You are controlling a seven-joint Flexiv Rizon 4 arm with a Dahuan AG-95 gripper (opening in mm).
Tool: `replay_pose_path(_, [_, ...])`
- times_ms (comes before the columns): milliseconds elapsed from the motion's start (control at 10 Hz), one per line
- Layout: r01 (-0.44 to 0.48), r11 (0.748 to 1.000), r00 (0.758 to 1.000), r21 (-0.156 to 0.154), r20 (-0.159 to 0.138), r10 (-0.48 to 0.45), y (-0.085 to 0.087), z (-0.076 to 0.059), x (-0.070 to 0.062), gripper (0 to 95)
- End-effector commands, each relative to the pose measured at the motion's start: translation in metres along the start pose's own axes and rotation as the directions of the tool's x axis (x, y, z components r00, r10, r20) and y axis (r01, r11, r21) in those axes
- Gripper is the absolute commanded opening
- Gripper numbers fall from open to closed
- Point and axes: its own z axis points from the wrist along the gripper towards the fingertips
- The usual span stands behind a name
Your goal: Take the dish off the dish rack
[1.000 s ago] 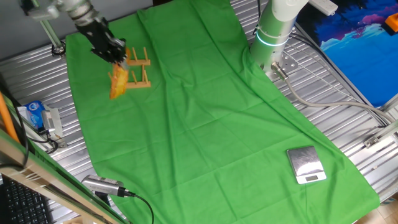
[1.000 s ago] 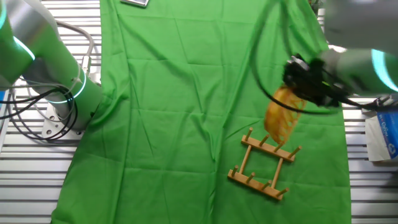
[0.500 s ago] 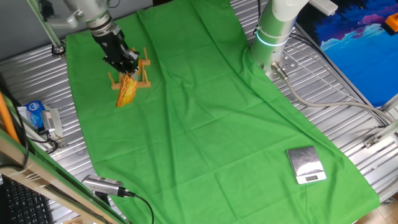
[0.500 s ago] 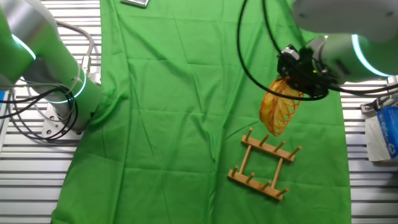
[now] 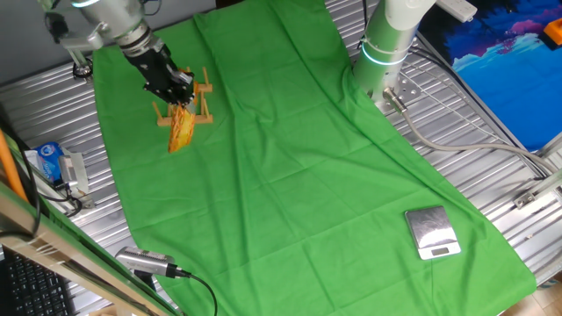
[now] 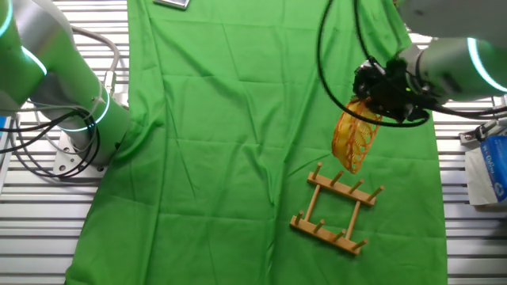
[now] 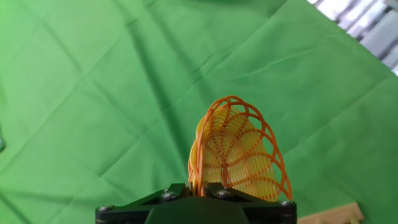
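The dish is a yellow-orange woven oval, hanging on edge in the air beside the dish rack. From the other fixed view the dish hangs just above the rack's far end, clear of its pegs. My gripper is shut on the dish's upper rim. In the hand view the dish stands upright between my fingers, the gripper pinched on its edge. A corner of the rack shows at the bottom right.
A green cloth covers the table. A silver scale lies near the cloth's right end. A blue-and-white carton sits off the cloth at the left. The robot base stands at the back.
The gripper has carried the dish a little sideways away from the rack's pegs, and the dish has turned so that its woven face shows more. In the last half second it barely moved.
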Motion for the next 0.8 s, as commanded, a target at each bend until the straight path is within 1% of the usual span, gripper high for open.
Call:
replay_pose_path(100, [0.028, 0.999, 0.999, -0.019, -0.019, -0.029, 0.001, 0.0, 0.001, 0.0])
replay_pose_path(300, [0.005, 1.0, 1.0, -0.008, -0.009, -0.005, 0.003, 0.002, -0.001, 0.0])
replay_pose_path(400, [-0.022, 1.0, 1.0, 0.001, -0.005, 0.022, 0.015, 0.009, -0.01, 0.0])
replay_pose_path(500, [-0.047, 0.999, 0.999, 0.012, 0.004, 0.047, 0.026, 0.017, -0.016, 0.0])
replay_pose_path(600, [-0.075, 0.997, 0.997, 0.036, 0.016, 0.075, 0.044, 0.027, -0.023, 0.0])
replay_pose_path(700, [-0.084, 0.996, 0.996, 0.042, 0.019, 0.083, 0.048, 0.03, -0.024, 0.0])
replay_pose_path(800, [-0.128, 0.99, 0.991, 0.06, 0.043, 0.126, 0.063, 0.048, -0.033, 0.0])
